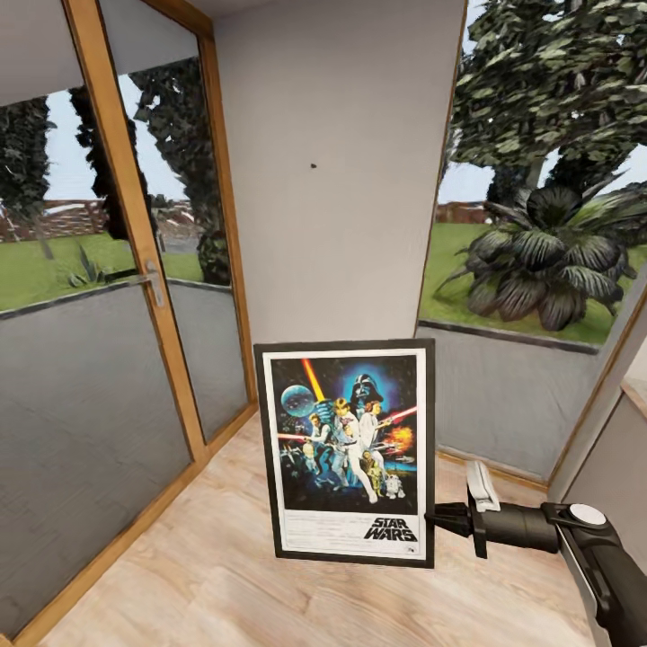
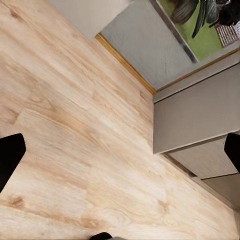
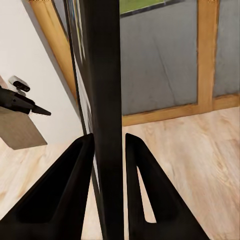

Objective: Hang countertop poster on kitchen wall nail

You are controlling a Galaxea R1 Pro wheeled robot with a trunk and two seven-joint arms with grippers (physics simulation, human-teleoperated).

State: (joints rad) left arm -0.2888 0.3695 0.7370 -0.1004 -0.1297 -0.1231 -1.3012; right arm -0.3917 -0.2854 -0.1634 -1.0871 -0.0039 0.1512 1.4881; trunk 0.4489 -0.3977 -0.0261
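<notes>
The poster (image 1: 346,449) stands upright in the air in front of a grey wall panel (image 1: 341,225), its Star Wars artwork facing me. My right gripper (image 1: 438,518) is shut on the lower right edge of its black frame. In the right wrist view the frame's edge (image 3: 102,100) runs between the two black fingers (image 3: 70,185). A small dark wall nail (image 1: 313,165) sits in the panel, well above the poster's top edge. My left gripper (image 2: 120,155) is open above the wooden floor (image 2: 75,125), holding nothing. Only a corner of the kitchen countertop is in view.
A wood-framed glass door (image 1: 135,225) with a handle (image 1: 155,279) stands at the left. A window (image 1: 539,225) onto garden plants is at the right. Grey cabinets (image 2: 200,115) line the right side, close to my right arm.
</notes>
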